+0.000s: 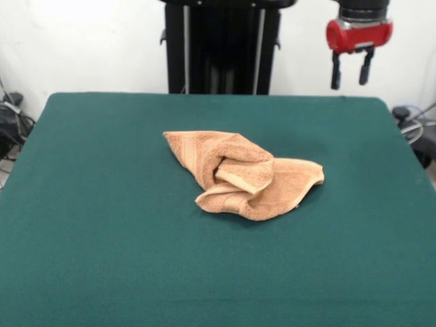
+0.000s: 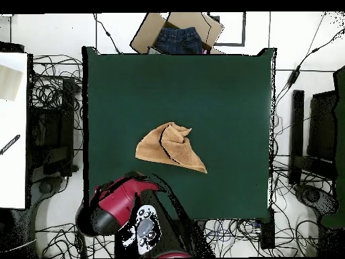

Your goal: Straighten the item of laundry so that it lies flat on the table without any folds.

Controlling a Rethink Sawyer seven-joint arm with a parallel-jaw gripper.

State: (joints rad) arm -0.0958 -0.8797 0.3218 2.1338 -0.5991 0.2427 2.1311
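Note:
The light orange-tan towel (image 1: 245,174) lies crumpled near the middle of the dark green table (image 1: 102,218), with several folds and a rolled edge on top. In the overhead view the towel (image 2: 172,148) forms a rough triangle on the table (image 2: 222,88). My gripper (image 1: 351,82) hangs high above the table's far right corner, well away from the towel, open and empty. In the overhead view my red and black arm (image 2: 111,202) shows at the table's bottom left edge.
The black pedestal (image 1: 221,48) stands behind the table's far edge. A cardboard box with blue denim clothing (image 2: 178,34) sits beyond the table's top edge in the overhead view. Cables lie on the floor around the table (image 2: 54,88).

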